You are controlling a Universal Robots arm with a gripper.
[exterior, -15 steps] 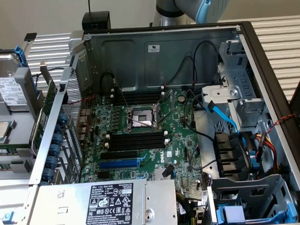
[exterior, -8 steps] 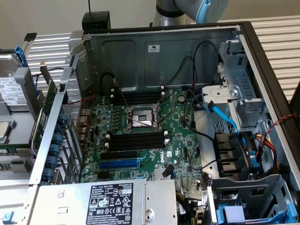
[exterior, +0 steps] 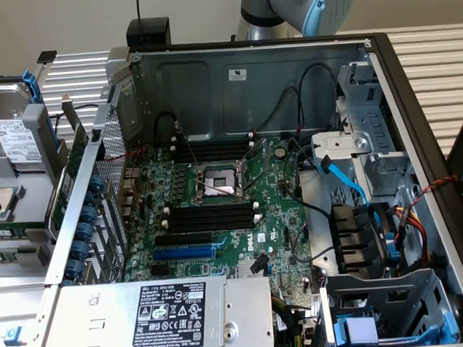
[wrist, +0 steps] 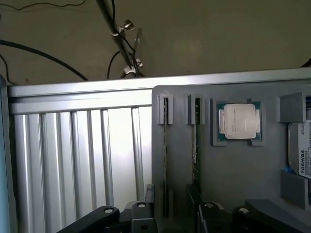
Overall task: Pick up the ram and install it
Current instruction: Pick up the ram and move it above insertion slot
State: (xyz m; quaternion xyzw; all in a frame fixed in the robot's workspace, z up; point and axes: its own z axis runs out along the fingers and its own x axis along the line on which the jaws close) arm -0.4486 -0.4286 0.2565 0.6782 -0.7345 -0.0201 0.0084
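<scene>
green ram point(wrist: 196, 145) edge-on in grey tray point(wrist: 233, 174) slot, just ahead of spread pincer point(wrist: 170, 194)

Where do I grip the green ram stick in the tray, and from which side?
Grip the thin green ram stick along its exposed long edge, mid-length, pinching across its flat faces, coming straight down from above. It stands on edge in a narrow slot of the grey tray, whose walls likely block any sideways approach.
</scene>
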